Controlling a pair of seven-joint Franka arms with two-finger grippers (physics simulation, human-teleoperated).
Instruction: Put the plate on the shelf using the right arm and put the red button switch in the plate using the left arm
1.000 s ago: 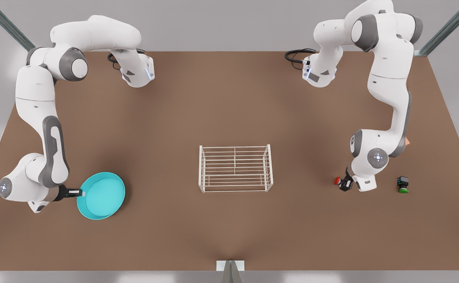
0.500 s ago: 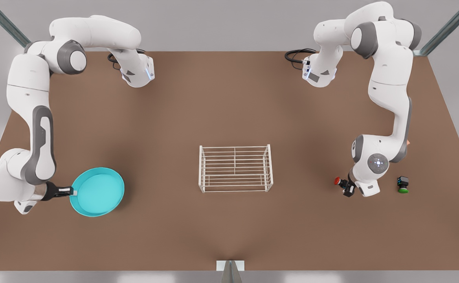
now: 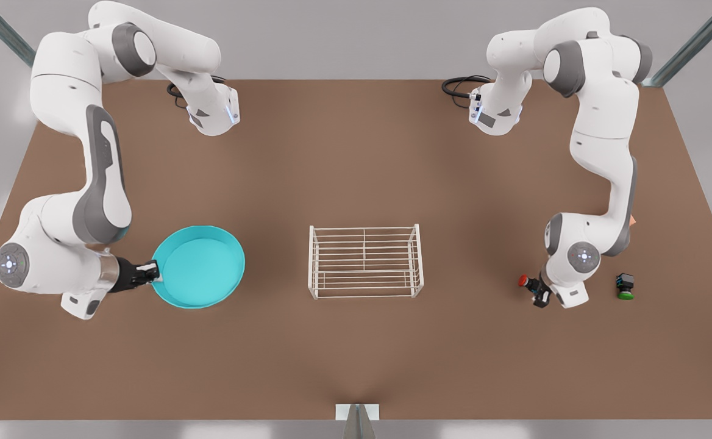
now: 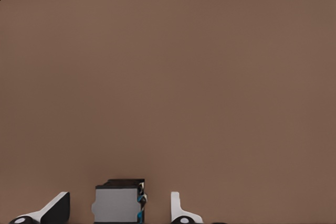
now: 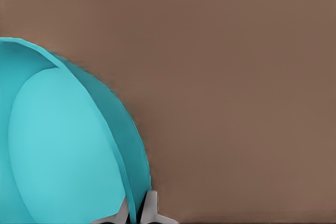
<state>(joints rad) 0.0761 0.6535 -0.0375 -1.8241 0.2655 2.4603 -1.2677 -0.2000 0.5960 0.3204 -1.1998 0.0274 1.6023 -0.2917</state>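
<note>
Plate: rigid, light; right end effector pinched its rim. Red button switch: tiny, between left end effector open fingers.

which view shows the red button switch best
The front view: the tiny black switch with the round red cap lies whole beside the left end effector. The left wrist view shows its grey-black body between the fingers, cap unseen.

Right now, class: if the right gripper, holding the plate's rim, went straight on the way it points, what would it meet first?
Probably the shelf. The right gripper points toward the front view's right, the plate leading; bare table lies between. Height is unclear, so the plate might pass above it.
</note>
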